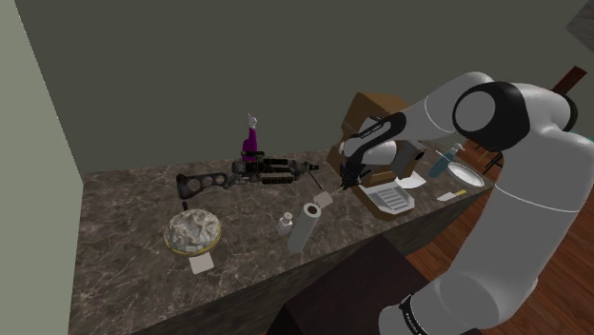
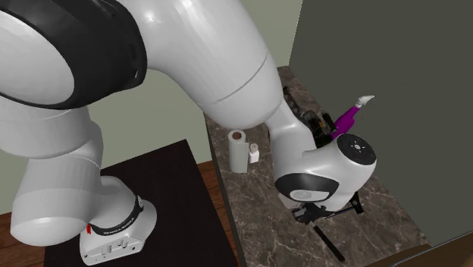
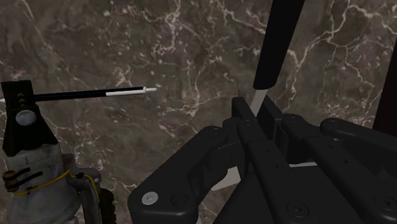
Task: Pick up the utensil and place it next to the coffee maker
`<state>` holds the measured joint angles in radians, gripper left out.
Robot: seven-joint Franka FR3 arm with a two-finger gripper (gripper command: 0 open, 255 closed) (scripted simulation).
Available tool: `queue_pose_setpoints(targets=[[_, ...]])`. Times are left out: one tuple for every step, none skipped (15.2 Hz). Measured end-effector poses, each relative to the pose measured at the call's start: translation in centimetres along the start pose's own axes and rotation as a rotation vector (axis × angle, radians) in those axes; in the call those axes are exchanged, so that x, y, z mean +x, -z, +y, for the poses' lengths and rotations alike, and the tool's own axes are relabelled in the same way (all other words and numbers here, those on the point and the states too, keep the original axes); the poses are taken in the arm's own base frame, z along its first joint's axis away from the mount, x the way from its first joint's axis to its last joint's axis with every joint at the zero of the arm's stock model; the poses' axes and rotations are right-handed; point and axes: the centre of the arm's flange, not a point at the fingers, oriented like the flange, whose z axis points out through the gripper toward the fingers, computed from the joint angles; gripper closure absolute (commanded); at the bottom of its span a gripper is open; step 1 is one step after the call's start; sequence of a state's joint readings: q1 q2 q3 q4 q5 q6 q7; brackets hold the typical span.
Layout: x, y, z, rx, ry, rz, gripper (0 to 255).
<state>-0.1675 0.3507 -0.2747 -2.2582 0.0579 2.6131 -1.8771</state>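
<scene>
The fingers (image 3: 257, 118) are clenched on the utensil (image 3: 275, 44): its pale end sits clasped between them and its black handle points away over the dark marble table (image 3: 159, 51). Whether the handle's tip touches the table cannot be told.

In the shoulder view the fingers (image 1: 349, 178) hang over the table's middle. A long dark gun (image 1: 257, 171) lies at their 9 o'clock, a little apart, with a purple bottle (image 1: 250, 141) behind it at 10 o'clock. A paper roll (image 1: 306, 225) and a small bottle (image 1: 285, 224) lie at 7 o'clock, a bowl (image 1: 194, 231) farther off at 8 o'clock. A white tray (image 1: 390, 197) sits at 4 o'clock and a plate (image 1: 465, 173) at 3 o'clock.
</scene>
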Motion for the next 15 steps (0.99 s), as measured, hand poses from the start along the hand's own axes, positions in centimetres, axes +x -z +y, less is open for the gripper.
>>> queue_pose_setpoints(targets=[[0.1, -0.6, -0.1, 0.0, 0.0, 0.0, 255], [0.1, -1.1, 0.0, 0.0, 0.0, 0.0, 255], [0.1, -1.6, 0.1, 0.0, 0.0, 0.0, 255], [0.2, -2.1, -0.1, 0.0, 0.0, 0.0, 255], [0.3, -2.6, 0.0, 0.0, 0.0, 0.0, 255], [0.3, -3.1, 0.0, 0.0, 0.0, 0.0, 255], [0.3, -3.6, 0.0, 0.0, 0.0, 0.0, 255], [0.4, -4.2, 0.1, 0.0, 0.0, 0.0, 255], [0.4, -4.6, 0.0, 0.0, 0.0, 0.0, 255], [0.4, -5.2, 0.1, 0.0, 0.0, 0.0, 255], [0.5, -5.6, 0.1, 0.0, 0.0, 0.0, 255], [0.5, -6.2, 0.1, 0.0, 0.0, 0.0, 255], [0.6, -6.8, 0.0, 0.0, 0.0, 0.0, 255], [0.5, -7.3, 0.0, 0.0, 0.0, 0.0, 255], [0.6, -7.9, 0.1, 0.0, 0.0, 0.0, 255]])
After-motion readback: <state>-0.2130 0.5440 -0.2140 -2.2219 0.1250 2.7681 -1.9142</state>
